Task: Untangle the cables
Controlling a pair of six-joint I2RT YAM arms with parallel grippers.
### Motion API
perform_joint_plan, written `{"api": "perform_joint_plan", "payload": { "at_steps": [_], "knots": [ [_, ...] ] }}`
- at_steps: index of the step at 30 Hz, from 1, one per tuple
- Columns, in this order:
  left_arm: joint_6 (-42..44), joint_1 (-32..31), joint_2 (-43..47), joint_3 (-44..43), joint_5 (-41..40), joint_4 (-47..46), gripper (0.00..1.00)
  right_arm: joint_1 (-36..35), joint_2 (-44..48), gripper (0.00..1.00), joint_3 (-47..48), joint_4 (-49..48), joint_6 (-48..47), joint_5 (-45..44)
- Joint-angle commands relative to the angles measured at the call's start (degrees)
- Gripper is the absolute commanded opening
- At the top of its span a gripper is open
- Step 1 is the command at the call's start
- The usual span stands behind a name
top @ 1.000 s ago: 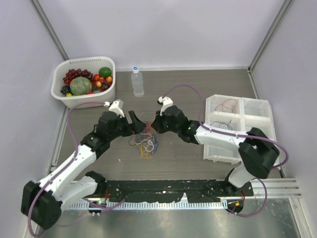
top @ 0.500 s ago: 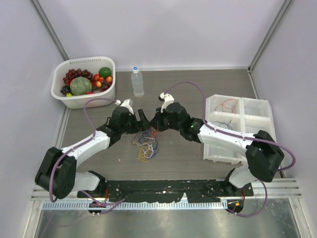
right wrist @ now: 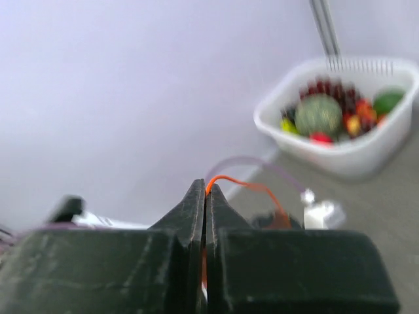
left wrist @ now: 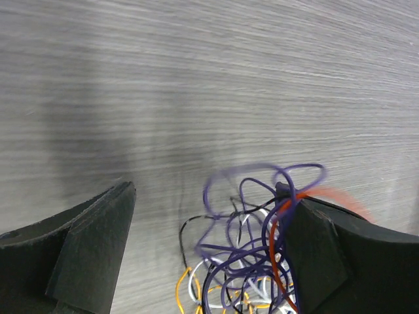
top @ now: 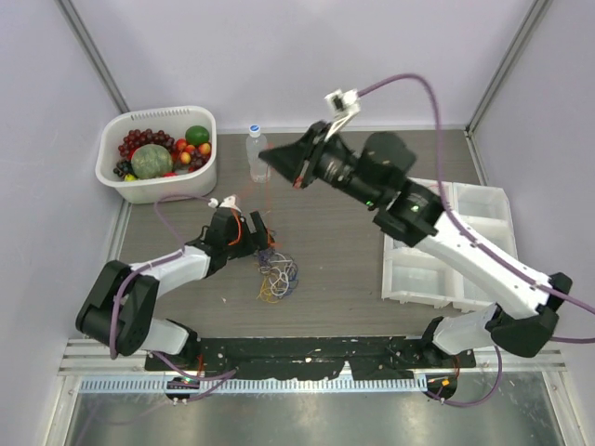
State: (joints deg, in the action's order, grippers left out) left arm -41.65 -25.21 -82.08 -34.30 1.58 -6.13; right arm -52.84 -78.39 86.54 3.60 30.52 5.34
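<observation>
The cables lie as a small tangle of purple, white, yellow and black loops mid-table. My left gripper is low at the tangle's upper left edge and open. In the left wrist view the loops sit between its spread fingers, and a red-orange cable runs along the right one. My right gripper is raised high over the table, near the bottle. It is shut on a thin orange cable that arcs out of its tips.
A white basket of fruit stands at the back left, also in the right wrist view. A water bottle stands beside it. A white compartment tray at the right holds a red cable and a dark one.
My right arm has lifted up and back from the tangle, still pinching the orange cable. The left gripper has dropped lower beside the tangle and stayed open.
</observation>
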Motion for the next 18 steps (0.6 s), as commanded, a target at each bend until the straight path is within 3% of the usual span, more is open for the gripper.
{"api": "perform_joint_plan", "payload": {
  "at_steps": [1,8,13,18],
  "knots": [
    [0.07,0.95,6.23,3.01,-7.12,0.85,0.91,-0.34,5.0,0.01,12.15,-0.43,-1.16,-2.88],
    [0.08,3.24,8.51,5.91,-7.65,1.56,0.91,-0.33,3.68,0.01,25.32,4.47,-6.78,-5.16],
    [1.39,3.85,11.68,6.79,-11.07,2.7,0.93,-0.25,6.49,0.01,27.01,9.76,-13.2,-16.75],
    [-0.26,6.4,10.98,6.62,-11.08,5.77,0.96,-0.33,9.75,0.01,30.43,9.85,-15.84,-18.44]
  ]
}}
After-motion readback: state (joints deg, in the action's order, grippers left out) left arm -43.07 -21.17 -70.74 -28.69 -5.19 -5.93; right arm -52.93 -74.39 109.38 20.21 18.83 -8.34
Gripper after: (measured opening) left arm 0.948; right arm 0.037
